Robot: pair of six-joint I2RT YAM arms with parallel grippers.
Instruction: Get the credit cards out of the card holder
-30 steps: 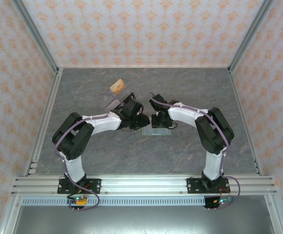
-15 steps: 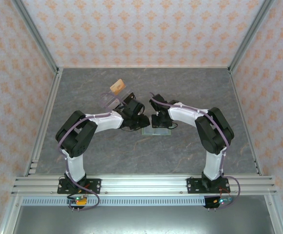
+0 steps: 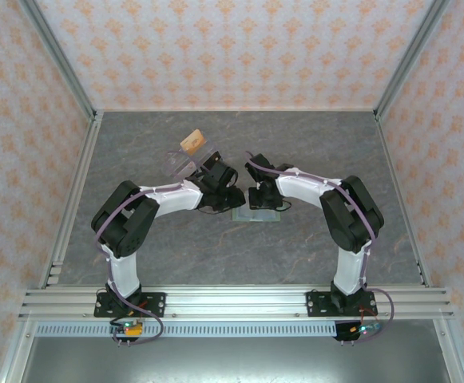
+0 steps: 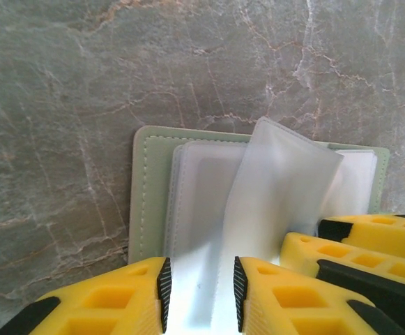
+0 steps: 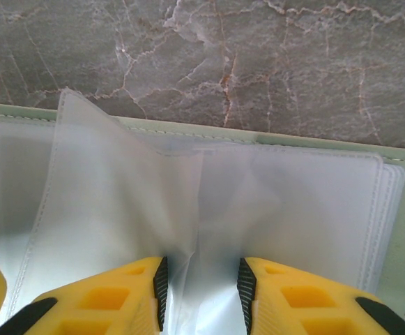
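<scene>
L gripper (image 4: 199,293) & R gripper (image 5: 201,289): jaws slightly apart, each straddling a clear sleeve (image 4: 279,174) of the sage-green card holder (image 4: 148,195), which lies open flat mid-surface (image 4: 83,77).

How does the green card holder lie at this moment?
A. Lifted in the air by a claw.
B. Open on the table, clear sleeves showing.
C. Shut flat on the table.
B: the card holder lies spread open on the table, and one translucent sleeve stands up between the fingers of the left claw.
</scene>
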